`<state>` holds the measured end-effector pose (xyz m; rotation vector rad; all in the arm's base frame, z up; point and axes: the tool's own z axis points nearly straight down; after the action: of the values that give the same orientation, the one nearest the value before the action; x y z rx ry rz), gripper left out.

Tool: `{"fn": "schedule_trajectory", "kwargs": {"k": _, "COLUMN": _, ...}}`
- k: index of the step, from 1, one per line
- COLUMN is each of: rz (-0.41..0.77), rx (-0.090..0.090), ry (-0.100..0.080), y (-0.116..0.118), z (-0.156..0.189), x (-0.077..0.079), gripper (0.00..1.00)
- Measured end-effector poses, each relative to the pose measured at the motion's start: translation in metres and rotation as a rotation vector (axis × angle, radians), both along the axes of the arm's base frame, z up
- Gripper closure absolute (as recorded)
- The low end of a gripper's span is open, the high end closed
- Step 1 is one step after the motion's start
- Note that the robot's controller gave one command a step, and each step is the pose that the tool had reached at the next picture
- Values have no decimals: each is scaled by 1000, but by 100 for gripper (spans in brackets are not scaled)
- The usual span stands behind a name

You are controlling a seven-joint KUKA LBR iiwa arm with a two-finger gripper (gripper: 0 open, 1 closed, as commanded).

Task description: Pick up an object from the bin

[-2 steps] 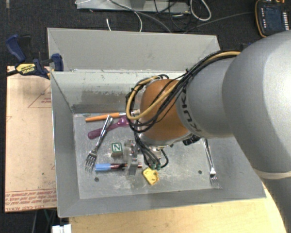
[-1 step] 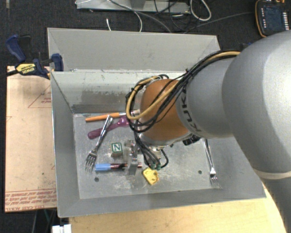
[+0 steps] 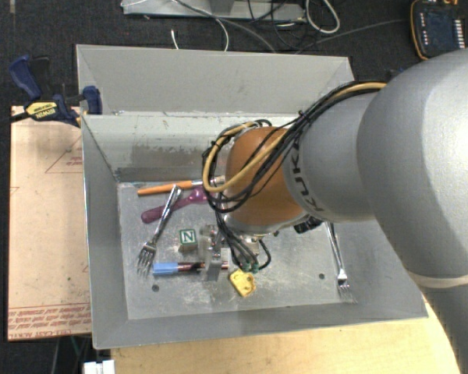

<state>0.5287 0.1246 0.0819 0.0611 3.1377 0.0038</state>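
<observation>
This was a robotics lab, not a home or a shop. A heavy grey industrial arm point(image 3: 390, 154), its wrist hung with looped cables point(image 3: 216, 170), reached into a grey metal bin point(image 3: 101, 209). Beyond the bin, loose wires point(image 3: 320, 10) trailed over a dark floor point(image 3: 31, 14), where a handheld control pendant point(image 3: 441, 22) with an orange edge lay.

At ten o'clock from the gripper point(image 3: 212, 263), a fork point(image 3: 158, 235); at three, another fork point(image 3: 337, 260); at eleven, a pencil point(image 3: 167, 186) behind a spoon point(image 3: 170, 206).

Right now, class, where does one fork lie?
In the camera view one fork lies on the left side of the bin, its handle crossing a purple spoon, below an orange pencil.
</observation>
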Motion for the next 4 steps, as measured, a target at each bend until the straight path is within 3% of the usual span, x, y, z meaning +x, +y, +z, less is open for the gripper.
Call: {"fn": "schedule_trajectory", "kwargs": {"k": 4, "rz": 0, "rx": 0, "ry": 0, "y": 0, "z": 0, "x": 0, "gripper": 100}}
